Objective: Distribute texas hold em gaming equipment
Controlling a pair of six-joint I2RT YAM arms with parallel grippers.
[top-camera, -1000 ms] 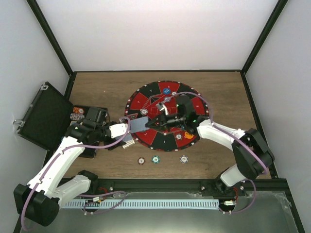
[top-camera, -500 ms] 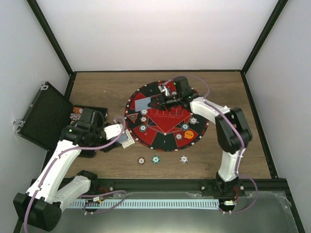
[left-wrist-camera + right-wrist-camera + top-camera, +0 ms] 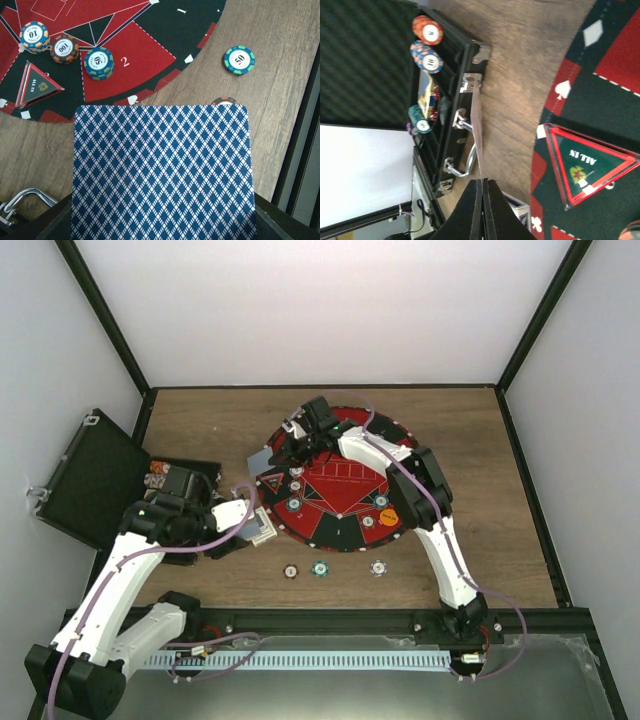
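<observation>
My right gripper (image 3: 284,451) hovers over the far-left rim of the round red-and-black mat (image 3: 345,530). In the right wrist view its jaws (image 3: 483,181) are pressed shut on a single playing card (image 3: 477,127), seen edge-on; from above that card (image 3: 263,459) juts out past the mat's edge. My left gripper (image 3: 256,526) sits beside the mat's near-left edge, shut on a deck of blue-diamond-backed cards (image 3: 162,172) that hides its fingers. Poker chips (image 3: 98,62) and an orange disc (image 3: 389,517) lie on the mat.
The open black case (image 3: 92,480) with chips inside (image 3: 426,30) lies at the left, close to both grippers. An "ALL IN" triangle (image 3: 587,165) rests on the mat's left side. Three loose chips (image 3: 319,567) lie on the wood in front of the mat.
My right arm has swung from the mat's middle to its far-left rim, carrying the card. The left gripper with the deck has drawn back slightly to the left.
</observation>
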